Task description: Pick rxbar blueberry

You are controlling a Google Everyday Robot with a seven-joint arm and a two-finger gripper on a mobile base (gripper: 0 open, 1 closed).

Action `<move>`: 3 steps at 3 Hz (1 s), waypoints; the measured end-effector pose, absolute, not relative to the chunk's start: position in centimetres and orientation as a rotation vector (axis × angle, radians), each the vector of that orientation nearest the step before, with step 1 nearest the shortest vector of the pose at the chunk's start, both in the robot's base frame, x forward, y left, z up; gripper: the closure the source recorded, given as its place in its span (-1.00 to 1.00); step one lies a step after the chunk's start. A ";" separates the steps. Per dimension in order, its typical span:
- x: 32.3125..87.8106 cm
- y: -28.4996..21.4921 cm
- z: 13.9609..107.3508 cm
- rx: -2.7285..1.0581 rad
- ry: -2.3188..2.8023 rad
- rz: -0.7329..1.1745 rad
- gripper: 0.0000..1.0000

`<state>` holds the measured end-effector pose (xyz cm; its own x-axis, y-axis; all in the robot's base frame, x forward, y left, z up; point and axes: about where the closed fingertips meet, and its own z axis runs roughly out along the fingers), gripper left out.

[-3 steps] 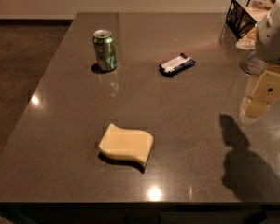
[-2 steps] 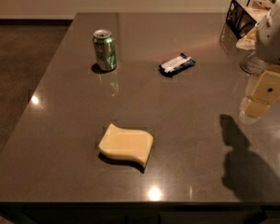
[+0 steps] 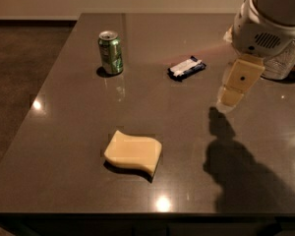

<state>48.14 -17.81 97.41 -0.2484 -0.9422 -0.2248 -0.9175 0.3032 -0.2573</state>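
Note:
The rxbar blueberry (image 3: 187, 68), a small flat dark blue bar with a white label patch, lies on the dark table (image 3: 64, 132) at the back, right of centre. My gripper (image 3: 234, 88) hangs from the white arm (image 3: 268, 21) at the right. It hovers above the table, to the right of the bar and a little nearer the camera, apart from it and holding nothing that I can see.
A green soda can (image 3: 111, 52) stands upright at the back left. A yellow wavy sponge (image 3: 133, 152) lies near the front centre. A wire basket (image 3: 287, 63) sits at the far right edge, mostly hidden behind the arm. The arm's shadow falls on the front right.
The arm and gripper have moved left, toward the bar, and now cover most of the basket. The bar, can and sponge have not moved.

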 end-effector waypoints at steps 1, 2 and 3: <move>51.8 -16.3 97.1 -1.712 2.245 -0.150 -1.00; 56.1 -16.1 96.5 -1.812 2.230 -0.173 -1.00; 60.7 -16.5 95.5 -1.943 2.175 -0.163 -1.00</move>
